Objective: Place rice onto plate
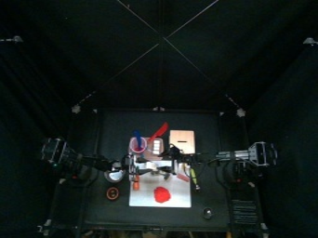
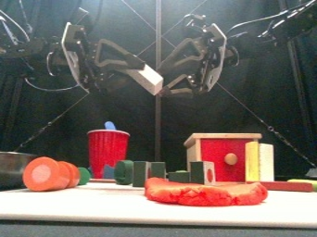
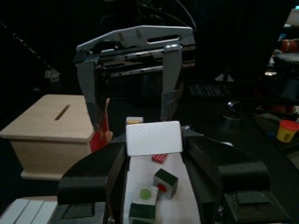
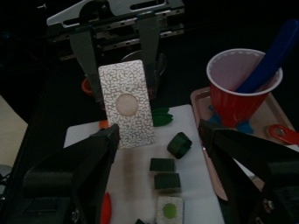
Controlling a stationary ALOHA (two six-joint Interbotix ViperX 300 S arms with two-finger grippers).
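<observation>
The rice is a flat white speckled slab (image 4: 126,105) with a round hole. It hangs high above the table between the two arms (image 2: 150,79). My left gripper (image 3: 156,153) is shut on its edges. My right gripper (image 4: 158,144) faces it with its jaws wide apart on either side of the slab's lower end, not touching it. The white plate (image 1: 177,195) lies on the table below both grippers, with a red lump (image 2: 206,193) on it. In the top view the grippers (image 1: 156,168) meet over the plate's far edge.
A red cup (image 2: 107,151) with a blue spoon stands at the back left, a wooden box (image 2: 223,157) with a red front at the back right. Several green blocks (image 2: 139,171) lie on the plate, and an orange piece (image 2: 50,173) lies on its left side.
</observation>
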